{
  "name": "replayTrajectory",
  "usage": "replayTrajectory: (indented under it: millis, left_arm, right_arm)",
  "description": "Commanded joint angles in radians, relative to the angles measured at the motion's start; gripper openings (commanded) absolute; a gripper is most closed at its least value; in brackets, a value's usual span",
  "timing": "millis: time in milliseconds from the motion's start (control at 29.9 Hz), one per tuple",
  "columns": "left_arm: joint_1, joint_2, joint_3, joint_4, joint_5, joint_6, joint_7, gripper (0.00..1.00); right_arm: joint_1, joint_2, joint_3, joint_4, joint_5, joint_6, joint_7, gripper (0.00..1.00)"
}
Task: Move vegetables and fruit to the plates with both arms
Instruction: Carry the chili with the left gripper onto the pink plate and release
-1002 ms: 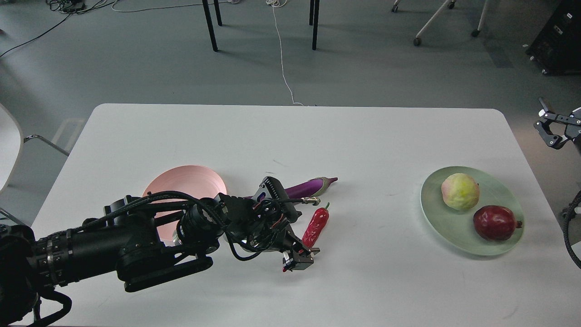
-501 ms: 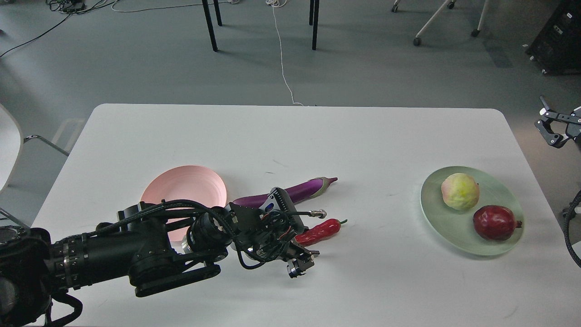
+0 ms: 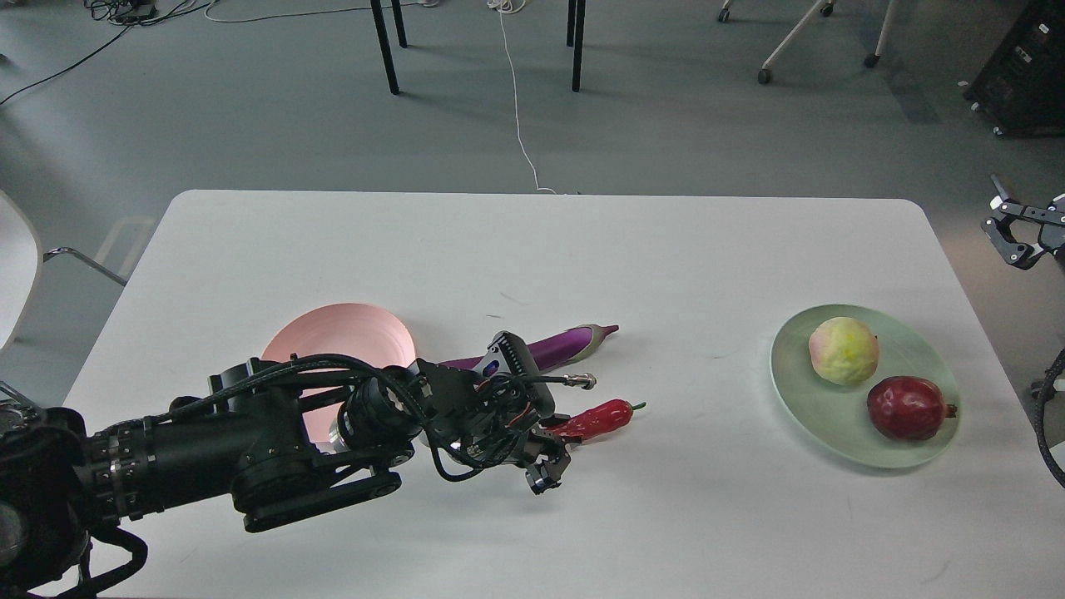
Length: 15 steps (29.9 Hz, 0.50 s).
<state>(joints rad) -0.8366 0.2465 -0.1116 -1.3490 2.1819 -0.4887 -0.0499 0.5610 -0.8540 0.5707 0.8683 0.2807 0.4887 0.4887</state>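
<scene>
1. Our left gripper (image 3: 551, 456) sits at the near end of the chili pepper (image 3: 596, 419). Its fingers are dark and bunched against the pepper's blunt end, so we cannot tell how wide they stand or whether they truly pinch it.

2. A second ago the chili lay almost upright in our view, stem toward the far edge; half a second ago it had swung to lie nearly crosswise. Now it lies much the same way but sits a little farther right and up, with our gripper lowered slightly. We judge that the gripper turned the pepper while closing in on it, though a firm hold is not shown.

3. The chili's long axis now runs left to right, tilted slightly, its green stem pointing right and its blunt red end at our gripper.

4. Just beyond it lies the eggplant (image 3: 549, 348), long axis similar, cap toward the right, its near end hidden behind our wrist.

5. The pink plate (image 3: 349, 329) sits bare to the left, partly behind our arm.

6. Far right, the green plate (image 3: 790, 374) already holds the yellow-green fruit (image 3: 844, 350) and the pomegranate (image 3: 907, 408).

7. Our right gripper (image 3: 1013, 237) hangs off the table's right edge, parted and holding nothing.
</scene>
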Motion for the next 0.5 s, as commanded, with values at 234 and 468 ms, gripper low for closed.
replayTrajectory:
  millis: [234,468]
  left_arm:
    - [-0.076,0.353,-0.183,-0.300,-0.155,0.000,-0.051,0.16]
    - [-0.020,0.648,-0.162,-0.288,-0.169,0.005,-0.100,0.17]
  right_arm:
    - [0.000,-0.025,0.005,-0.002,0.000,0.000,0.000,0.98]
    - [-0.001,-0.023,0.005,-0.002,0.000,0.000,0.000,0.98]
